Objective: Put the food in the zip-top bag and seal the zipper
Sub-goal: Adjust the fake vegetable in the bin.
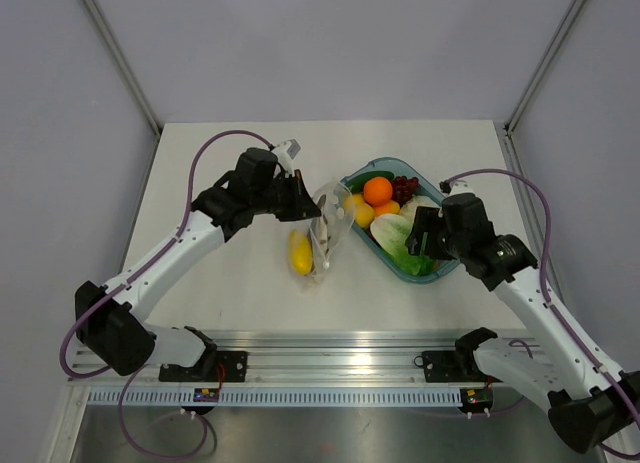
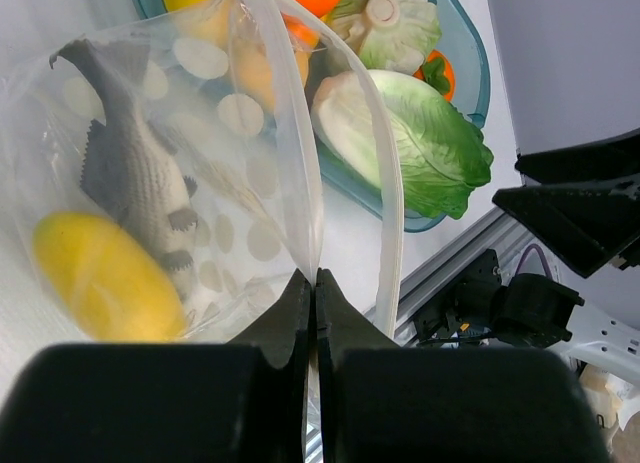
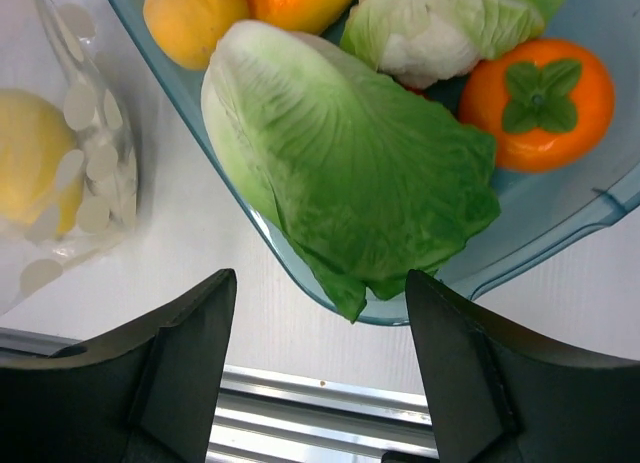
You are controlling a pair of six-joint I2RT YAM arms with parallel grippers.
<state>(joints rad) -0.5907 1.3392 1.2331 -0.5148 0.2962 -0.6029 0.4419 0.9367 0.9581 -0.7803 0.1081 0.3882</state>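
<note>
Left gripper [image 2: 314, 283]: clenched tight on the mouth edge of the zip-top bag [image 1: 330, 221], its fingers pressed flat together with the plastic caught between them.
Right gripper [image 3: 320, 353]: released, with the fingers spread wide. It hovers over the near rim of the tray [image 1: 442, 267] and holds nothing.
Zip-top bag: around the middle of the worktop [image 1: 230, 283], just left of the tray, with its mouth turned towards the tray.
Zipper [image 2: 397, 203]: unsealed. The two whitish strips bow apart from the pinched point, so the mouth gapes.
In the bag: the yellow mango [image 1: 299, 251] lies at the end nearer the near edge. The grey piece [image 2: 135, 173], fish-shaped, lies just beside it.
Tray: teal, right of the worktop's middle and nearer the far edge than the bag.
In the tray: the lettuce [image 3: 350, 173] lies against the near rim, directly under the right gripper. The oranges [image 1: 377, 190], dark grapes [image 1: 404, 188] and cucumber [image 1: 368, 180] sit towards the far rim.
</note>
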